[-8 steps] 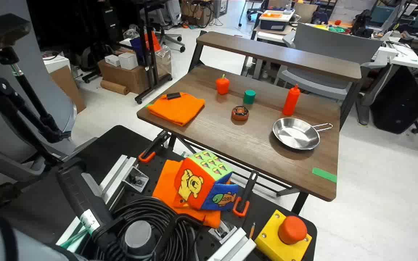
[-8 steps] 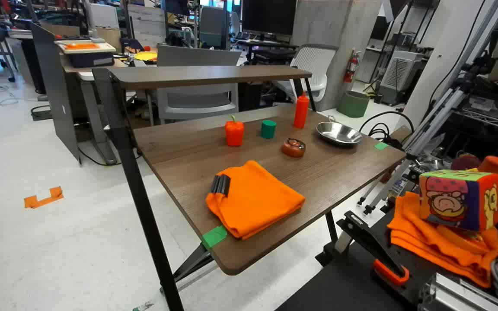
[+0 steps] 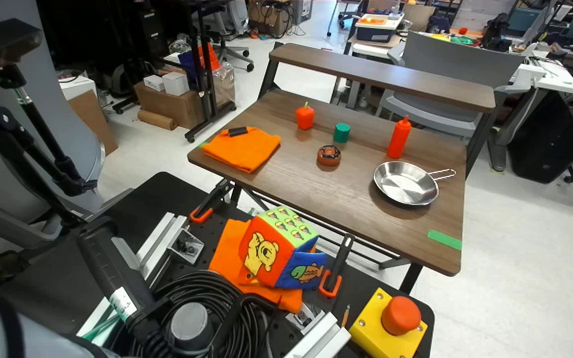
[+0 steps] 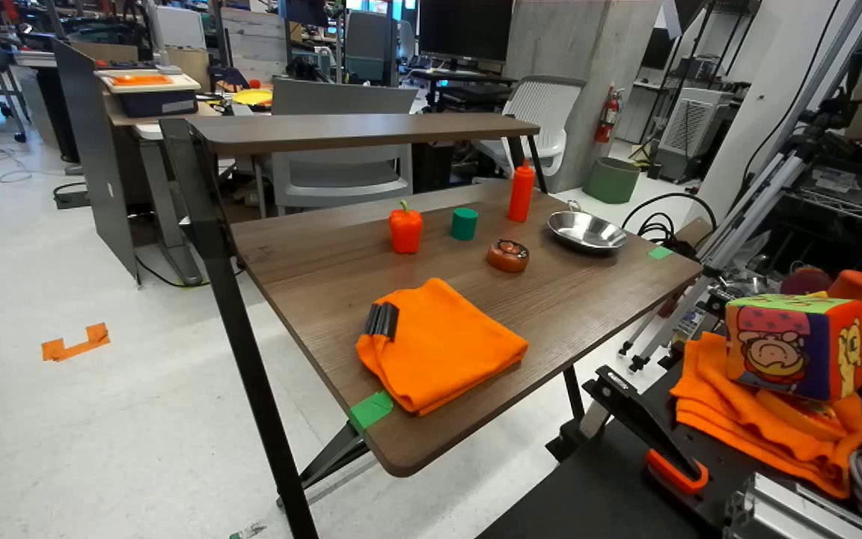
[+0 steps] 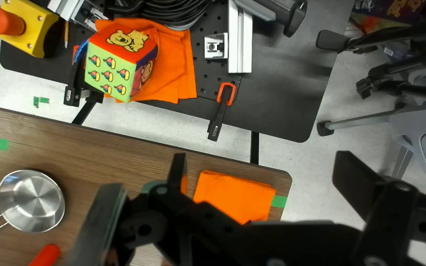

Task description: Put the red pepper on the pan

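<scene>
The red pepper [image 3: 305,118], squat with a green stem, stands upright at the far side of the wooden table. It also shows in an exterior view [image 4: 405,230]; in the wrist view I cannot see it. The silver pan [image 3: 406,184] sits on the table with nothing in it, its wire handle pointing away; it also shows in an exterior view [image 4: 588,232] and in the wrist view [image 5: 31,201]. My gripper [image 5: 263,173] is open, its fingers wide apart with nothing between them, high above the table edge. The gripper is outside both exterior views.
A red bottle [image 3: 399,137] stands behind the pan. A green cylinder [image 3: 341,133] and a brown round dish [image 3: 329,155] stand between pepper and pan. A folded orange cloth [image 3: 241,149] lies at the table's end. A raised shelf [image 3: 381,74] runs along the far side.
</scene>
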Motion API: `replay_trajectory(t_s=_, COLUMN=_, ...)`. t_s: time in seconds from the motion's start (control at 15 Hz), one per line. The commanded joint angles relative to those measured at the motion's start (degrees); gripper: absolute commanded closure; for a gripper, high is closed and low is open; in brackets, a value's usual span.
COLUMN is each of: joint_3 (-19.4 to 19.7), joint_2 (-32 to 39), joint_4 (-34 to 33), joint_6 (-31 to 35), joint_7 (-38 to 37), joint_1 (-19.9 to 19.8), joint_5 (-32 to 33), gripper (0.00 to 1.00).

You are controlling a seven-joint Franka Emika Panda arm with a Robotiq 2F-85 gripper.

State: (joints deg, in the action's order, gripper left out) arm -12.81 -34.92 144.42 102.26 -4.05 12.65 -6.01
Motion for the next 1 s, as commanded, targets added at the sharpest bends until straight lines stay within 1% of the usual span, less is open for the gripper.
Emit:
replay_trajectory(t_s=0.0, joint_3=0.12, joint_2=0.05, joint_4=-0.08, joint_6=-0.08, joint_7=-0.07, joint_1=0.14, joint_5=0.08, gripper=0.0)
replay_trajectory(t_s=0.6, joint_3=0.12, joint_2=0.05, joint_4=-0.08, joint_6=-0.08, joint_7=-0.07, joint_1=0.14, joint_5=0.08, gripper=0.0)
replay_trajectory(t_s=0.93, joint_3=2.43, joint_2=4.71, joint_4=-2.48, joint_6=4.8, joint_7=-1.22, joint_1=-2.71, joint_5=-0.65, gripper=0.0)
